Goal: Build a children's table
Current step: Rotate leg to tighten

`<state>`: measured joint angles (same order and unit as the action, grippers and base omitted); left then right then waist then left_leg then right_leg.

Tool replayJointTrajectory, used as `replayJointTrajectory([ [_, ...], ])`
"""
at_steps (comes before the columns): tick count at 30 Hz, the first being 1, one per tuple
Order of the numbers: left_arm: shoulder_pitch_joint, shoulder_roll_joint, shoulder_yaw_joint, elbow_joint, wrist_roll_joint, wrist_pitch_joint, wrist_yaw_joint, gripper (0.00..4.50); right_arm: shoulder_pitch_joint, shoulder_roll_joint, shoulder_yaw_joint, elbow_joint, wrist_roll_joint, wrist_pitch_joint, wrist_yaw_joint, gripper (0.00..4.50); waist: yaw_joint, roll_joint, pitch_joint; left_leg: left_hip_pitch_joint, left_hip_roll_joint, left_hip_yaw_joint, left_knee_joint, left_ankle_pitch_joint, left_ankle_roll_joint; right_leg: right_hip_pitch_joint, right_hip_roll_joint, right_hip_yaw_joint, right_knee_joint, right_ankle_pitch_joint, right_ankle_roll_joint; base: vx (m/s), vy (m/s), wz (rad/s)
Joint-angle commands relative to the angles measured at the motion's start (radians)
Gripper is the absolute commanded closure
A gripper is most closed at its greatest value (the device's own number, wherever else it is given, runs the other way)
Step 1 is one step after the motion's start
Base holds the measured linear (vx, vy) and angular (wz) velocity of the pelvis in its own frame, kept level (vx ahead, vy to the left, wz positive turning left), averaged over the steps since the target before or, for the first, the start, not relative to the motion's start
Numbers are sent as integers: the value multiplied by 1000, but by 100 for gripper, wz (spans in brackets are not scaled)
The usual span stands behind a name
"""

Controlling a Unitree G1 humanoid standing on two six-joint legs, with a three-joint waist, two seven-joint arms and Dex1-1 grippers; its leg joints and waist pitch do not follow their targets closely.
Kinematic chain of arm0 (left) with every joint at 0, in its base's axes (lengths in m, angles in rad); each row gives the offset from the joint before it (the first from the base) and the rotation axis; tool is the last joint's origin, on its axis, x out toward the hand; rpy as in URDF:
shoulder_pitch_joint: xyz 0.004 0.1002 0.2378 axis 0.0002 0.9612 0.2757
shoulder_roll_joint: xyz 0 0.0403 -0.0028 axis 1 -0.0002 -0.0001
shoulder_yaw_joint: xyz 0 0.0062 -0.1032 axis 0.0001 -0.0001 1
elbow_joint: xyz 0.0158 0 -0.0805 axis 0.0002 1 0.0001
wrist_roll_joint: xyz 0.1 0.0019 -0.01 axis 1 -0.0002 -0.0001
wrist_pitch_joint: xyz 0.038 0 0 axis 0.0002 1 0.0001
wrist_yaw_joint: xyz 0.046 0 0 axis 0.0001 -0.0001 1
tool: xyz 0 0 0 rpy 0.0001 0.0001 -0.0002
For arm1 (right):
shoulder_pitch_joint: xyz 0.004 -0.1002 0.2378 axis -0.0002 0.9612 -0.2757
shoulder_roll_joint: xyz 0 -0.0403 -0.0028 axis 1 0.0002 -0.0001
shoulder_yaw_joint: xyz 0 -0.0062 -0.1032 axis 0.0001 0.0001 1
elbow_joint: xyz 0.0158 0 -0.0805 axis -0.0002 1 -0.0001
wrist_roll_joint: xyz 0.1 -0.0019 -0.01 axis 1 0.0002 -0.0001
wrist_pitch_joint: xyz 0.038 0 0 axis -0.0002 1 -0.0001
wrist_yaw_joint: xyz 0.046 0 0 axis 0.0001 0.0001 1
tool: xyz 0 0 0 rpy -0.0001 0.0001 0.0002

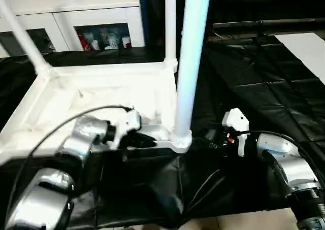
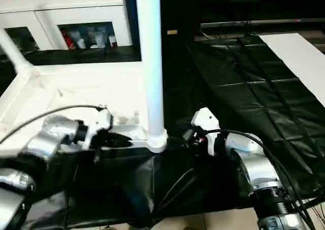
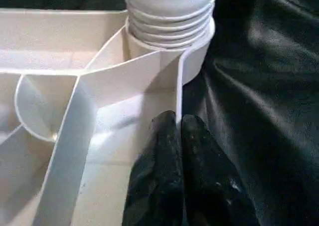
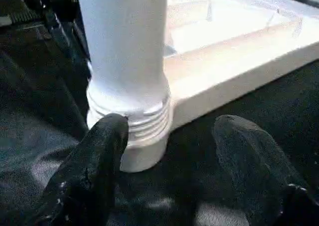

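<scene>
A crinkled black sheet (image 1: 254,88) covers the work surface, with a white cabinet with glass doors (image 1: 76,22) behind it and a pale floor showing at the near edge. The children's table (image 1: 91,103) lies upside down on the sheet, its ribbed underside facing up; three tapered legs stand in corner sockets, two at the far corners and the near leg (image 1: 190,62) rising tall in the foreground from its socket (image 3: 169,46). The left tool (image 1: 147,141) has its two black fingers pressed together over the table's near rim wall just beside that socket, so it appears pinched shut on the thin rim. The right tool (image 4: 169,151) is spread wide at the base of the near leg, one finger (image 4: 99,156) close against the threaded collar and the other well apart, holding nothing. The step in hand looks like seating or tightening this leg while the left steadies the top. The next move probably calls for the right fingers to close round the leg's base and turn or press it home. The fourth corner is hidden behind the left forearm (image 1: 76,149), so I cannot tell whether its leg is fitted. A cable (image 1: 66,118) loops over the tabletop near the left wrist and could snag.
</scene>
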<state>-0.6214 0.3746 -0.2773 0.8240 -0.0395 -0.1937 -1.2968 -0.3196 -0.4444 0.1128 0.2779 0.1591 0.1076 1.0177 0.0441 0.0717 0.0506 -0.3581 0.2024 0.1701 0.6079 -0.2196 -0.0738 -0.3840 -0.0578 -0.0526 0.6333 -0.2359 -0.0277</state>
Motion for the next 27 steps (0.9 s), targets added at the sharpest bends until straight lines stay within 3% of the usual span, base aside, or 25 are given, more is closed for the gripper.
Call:
replayJointTrajectory([
  [1, 62, -32, -47, 12, 17, 27, 12, 444, -13, 8, 11, -25, 11, 5, 8, 136, 0, -30, -66, -7, 22, -3, -55, -1, 119, 63, -70, 44, -65, 99, -242, 0, 0, 0],
  [3, 84, -40, -64, 1, 55, 27, 34, 444, -13, 6, 18, -27, 11, 4, 14, 136, 0, -35, -65, -7, 23, -3, -58, -13, 123, 61, -72, 43, -70, 53, -225, 0, 0, 0],
  [6, 86, -39, -73, -1, 78, 29, 59, 444, -15, 6, 19, -26, 11, 0, 17, 136, -2, -31, -64, -2, 23, -3, -60, -42, 108, 57, -73, 44, -79, -35, -203, 0, 0, 0],
  [8, 70, -51, -76, -5, 109, 52, 131, 444, -27, 3, 19, -19, 13, -3, 25, 136, -5, -47, -62, 0, 25, -2, -65, -68, 95, 56, -73, 45, -84, -82, -194, 0, 0, 0],
  [10, 66, -58, -71, -11, 107, 62, 147, 444, -29, 3, 20, -18, 12, -5, 27, 136, -4, -43, -59, 6, 27, -2, -67, -91, 87, 50, -76, 46, -90, -127, -194, 0, 0, 0],
  [13, 65, -68, -62, -43, 97, 92, 151, 444, -34, 3, 34, -9, 3, -9, 38, 136, -4, -48, -57, 7, 28, -2, -71, -112, 75, 51, -78, 49, -93, -177, -188, 0, 0, 0],
  [17, 78, -63, -61, -71, 88, 116, 126, 444, -26, 19, 46, -15, 15, -2, 50, 136, -5, -48, -60, 2, 27, -4, -71, -90, 77, 52, -78, 50, -90, -139, -187, 0, 0, 0],
  [20, 84, -54, -63, -88, 97, 124, 111, 444, -32, 39, 59, 13, -23, -39, 9, 136, -6, -48, -63, 3, 25, -3, -70, -70, 85, 51, -77, 49, -86, -82, -197, 0, 0, 0],
  [23, 90, -46, -64, -103, 101, 135, 109, 444, -51, 61, 66, 62, -60, -70, -46, 136, -8, -46, -63, 3, 25, -2, -71, -74, 76, 50, -77, 49, -86, -81, -204, 0, 0, 0],
  [27, 95, -34, -65, -121, 101, 147, 104, 444, -64, 87, 68, 88, -46, -57, -50, 136, -8, -42, -64, 3, 27, -3, -73, -74, 76, 52, -76, 49, -83, -56, -214, 0, 0, 0],
])
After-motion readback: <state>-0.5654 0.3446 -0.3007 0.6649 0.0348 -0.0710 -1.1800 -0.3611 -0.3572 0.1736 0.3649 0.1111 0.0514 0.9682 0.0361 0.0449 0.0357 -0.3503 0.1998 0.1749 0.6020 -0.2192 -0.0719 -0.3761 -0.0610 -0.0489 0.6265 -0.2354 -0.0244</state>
